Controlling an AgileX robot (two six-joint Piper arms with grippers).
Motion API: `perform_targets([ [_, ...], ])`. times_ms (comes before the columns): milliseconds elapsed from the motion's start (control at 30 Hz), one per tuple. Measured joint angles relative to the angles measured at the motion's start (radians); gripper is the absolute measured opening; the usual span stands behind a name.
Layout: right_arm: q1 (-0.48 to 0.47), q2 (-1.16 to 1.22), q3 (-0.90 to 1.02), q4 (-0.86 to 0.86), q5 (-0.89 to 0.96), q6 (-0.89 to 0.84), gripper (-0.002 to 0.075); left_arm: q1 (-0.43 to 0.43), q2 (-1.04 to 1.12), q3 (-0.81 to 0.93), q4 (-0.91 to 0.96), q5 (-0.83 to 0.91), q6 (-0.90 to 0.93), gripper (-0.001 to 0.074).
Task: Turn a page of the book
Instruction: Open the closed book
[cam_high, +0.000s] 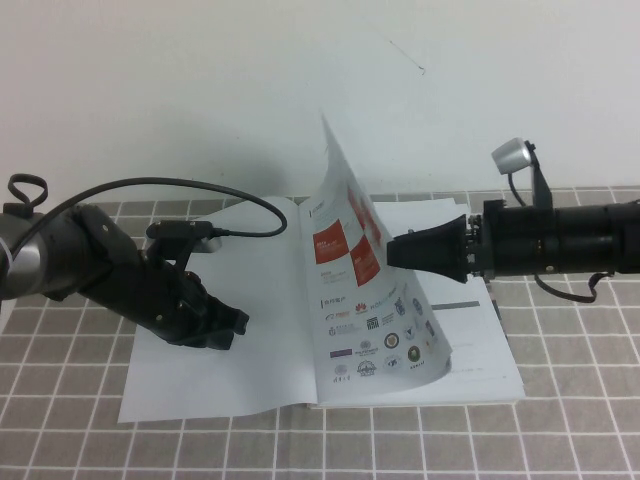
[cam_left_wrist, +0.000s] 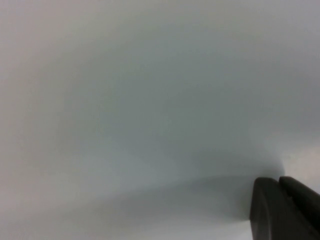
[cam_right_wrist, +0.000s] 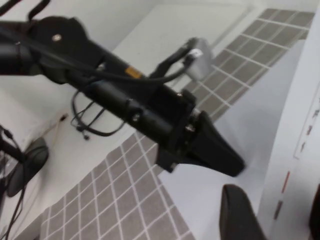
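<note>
On the left, the left end effector (cam_high: 228, 328) lay low on the blank white left-hand page of the book (cam_high: 215, 385), pressing down on it. In the left wrist view its dark fingertips (cam_left_wrist: 280, 207) appeared pressed together against plain white paper, so it looked clenched, with nothing caught between them. A black cable (cam_high: 190, 190) looped from that arm back over the top edge of the booklet.

The book was spread open flat on the worktop (cam_high: 60, 440), a grey surface marked in a grid of pale lines, with a white wall behind. Near the spine, the page (cam_high: 365, 300) stood lifted, rising steeply and curling to a point well above the rest of the booklet, its bottom edge bowing toward the right. Its facing side showed red squares and rows of small logos.

To the right of the lifted leaf, the right end effector (cam_high: 395, 252) reached in level from the right, its dark tip meeting the page at the red squares. From where I stood I could not tell whether it gripped the sheet's edge or only touched it. In the right wrist view one dark finger (cam_right_wrist: 240, 215) showed beside the white sheet, with the other arm beyond it.
</note>
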Motion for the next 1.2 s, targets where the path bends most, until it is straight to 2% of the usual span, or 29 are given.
perform_targets([
  [200, 0.071, 0.000, -0.050, -0.010, 0.011, -0.002, 0.0297, 0.000, 0.000, 0.000, -0.002, 0.000, 0.002, -0.0004],
  [467, 0.145, 0.000, -0.072, -0.050, -0.092, -0.002, 0.0297, 0.000, 0.000, 0.000, -0.002, 0.000, 0.008, -0.0004],
  [867, 0.150, 0.000, -0.072, -0.182, -0.469, 0.126, 0.0297, 0.000, 0.000, 0.000, -0.012, 0.003, 0.010, -0.0004],
  [1200, 0.150, 0.000, -0.073, -0.271, -0.495, 0.145, 0.0297, 0.000, 0.000, -0.009, -0.064, 0.028, 0.030, -0.0004],
])
